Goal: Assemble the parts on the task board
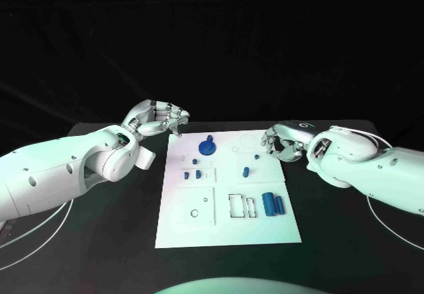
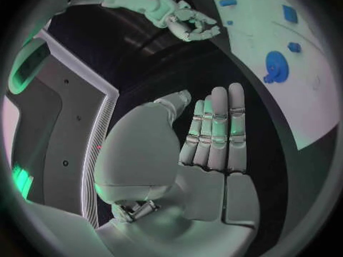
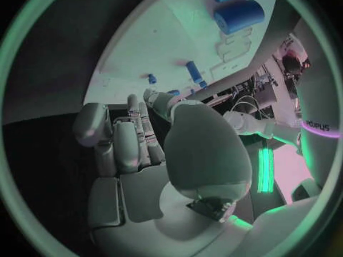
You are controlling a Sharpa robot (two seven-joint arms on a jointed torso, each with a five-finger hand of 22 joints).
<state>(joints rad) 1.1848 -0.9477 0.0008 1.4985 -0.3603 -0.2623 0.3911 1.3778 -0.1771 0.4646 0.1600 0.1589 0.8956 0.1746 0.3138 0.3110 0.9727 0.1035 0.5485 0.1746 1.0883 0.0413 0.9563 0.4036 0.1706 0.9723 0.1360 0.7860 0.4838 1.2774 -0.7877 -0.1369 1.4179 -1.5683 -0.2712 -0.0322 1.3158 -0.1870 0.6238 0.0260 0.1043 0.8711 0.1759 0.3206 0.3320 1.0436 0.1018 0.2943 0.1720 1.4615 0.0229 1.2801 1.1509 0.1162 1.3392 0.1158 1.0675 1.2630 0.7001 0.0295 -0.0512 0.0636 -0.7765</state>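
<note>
The white task board (image 1: 225, 202) lies in the middle of the black table. On it are a round blue part (image 1: 207, 146), several small blue pieces (image 1: 192, 174) and two blue cylinders (image 1: 273, 204) beside a rectangular outline. My left hand (image 1: 159, 119) hovers off the board's far left corner, holding nothing; its wrist view shows the fingers (image 2: 218, 128) straight and together, with the round part (image 2: 275, 65) off to the side. My right hand (image 1: 281, 139) hangs at the board's far right edge with nothing in it. The right wrist view shows its fingers (image 3: 136, 131) curled, with the board (image 3: 171, 45) and the cylinders (image 3: 239, 16) beyond.
Thin white cables curve over the table at the near left (image 1: 35, 236) and near right (image 1: 389, 226). Square and rectangular outlines mark the board's near half (image 1: 194, 205). My two white forearms flank the board on both sides.
</note>
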